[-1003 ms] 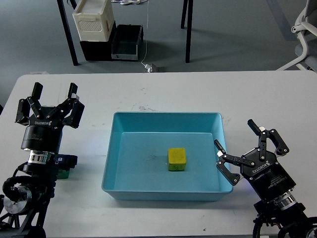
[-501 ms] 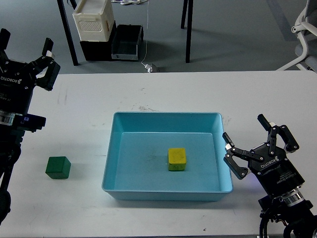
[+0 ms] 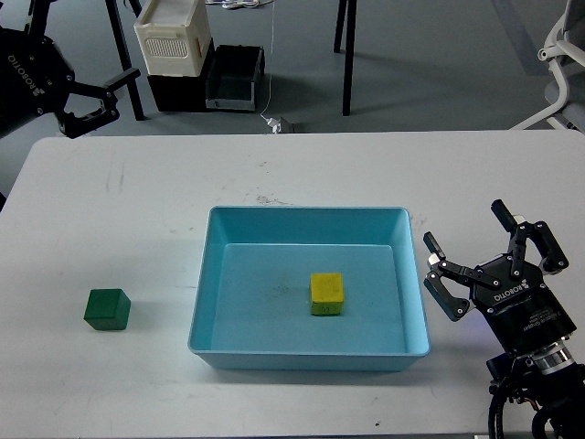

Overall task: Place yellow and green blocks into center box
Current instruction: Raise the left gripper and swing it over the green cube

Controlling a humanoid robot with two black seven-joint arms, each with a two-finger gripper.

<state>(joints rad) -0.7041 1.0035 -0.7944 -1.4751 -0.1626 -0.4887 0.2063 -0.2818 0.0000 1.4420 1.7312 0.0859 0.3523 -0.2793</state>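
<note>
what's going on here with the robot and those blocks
A two-armed robot is sorting blocks into the blue box at the table's center. The yellow block already lies inside it. The green block sits alone on the white table, left of the box, and nothing is holding it. The left tool is raised at the far left corner, open and empty. The right tool hovers open just right of the box, also empty.

The scene is evenly and brightly lit from overhead, and no glare is seen. Only soft, short shadows are cast on the table (image 3: pixel 274 165). Focus is kept sharp throughout.
</note>
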